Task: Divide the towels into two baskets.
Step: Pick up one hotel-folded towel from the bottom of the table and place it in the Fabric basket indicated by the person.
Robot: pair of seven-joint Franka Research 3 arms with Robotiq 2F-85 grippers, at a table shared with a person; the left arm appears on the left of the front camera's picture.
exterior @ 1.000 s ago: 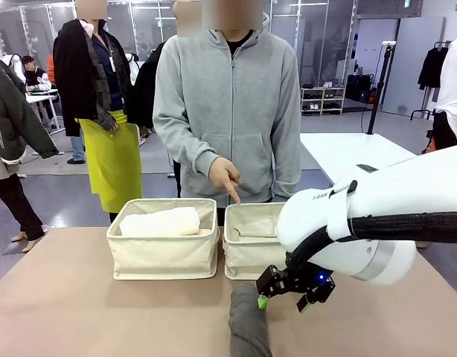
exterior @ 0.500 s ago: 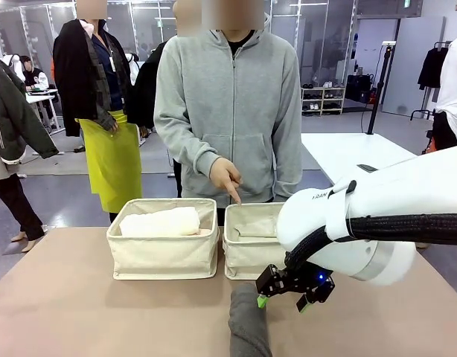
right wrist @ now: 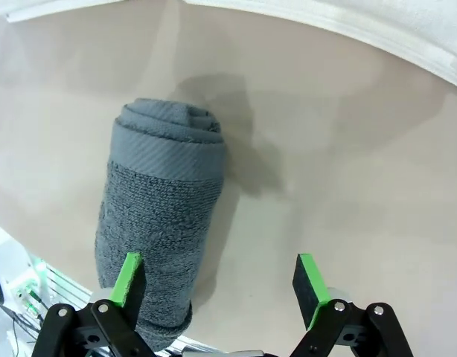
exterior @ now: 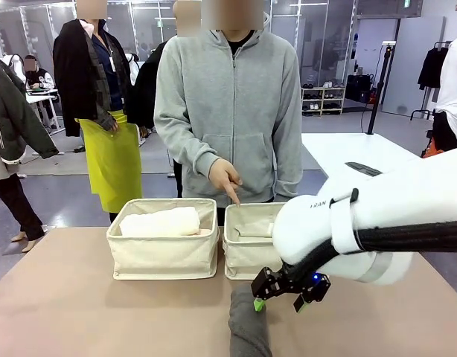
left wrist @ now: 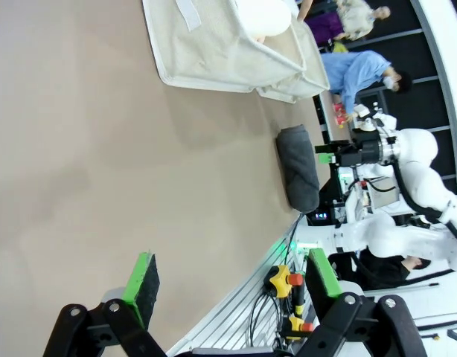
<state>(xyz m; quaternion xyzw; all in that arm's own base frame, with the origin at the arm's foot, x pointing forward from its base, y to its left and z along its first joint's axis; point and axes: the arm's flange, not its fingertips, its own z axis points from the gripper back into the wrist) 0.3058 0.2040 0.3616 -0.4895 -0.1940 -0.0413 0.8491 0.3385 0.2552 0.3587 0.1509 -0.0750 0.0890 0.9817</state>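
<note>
Two cream baskets stand side by side at the far middle of the table. The left basket (exterior: 163,256) holds a pale rolled towel (exterior: 160,222); its colour reads between white and pale yellow. In the right basket (exterior: 247,260) a white cloth (exterior: 252,229) barely shows. The dark grey towel (exterior: 247,327) (right wrist: 158,216) (left wrist: 297,167) lies on the table in front of the right basket. My right gripper (exterior: 279,303) (right wrist: 217,281) hangs open just above the roll's right side, one pad over it. My left gripper (left wrist: 232,279) is open and holds nothing. The pink towel is hidden.
A person in a grey hoodie stands behind the baskets, one hand (exterior: 227,178) pointing down at the right basket. The tan table (exterior: 80,312) has free room left of the grey towel. Other people stand farther back.
My right arm has shifted slightly left toward the grey towel. The baskets, the towels and the person's hand have stayed put.
</note>
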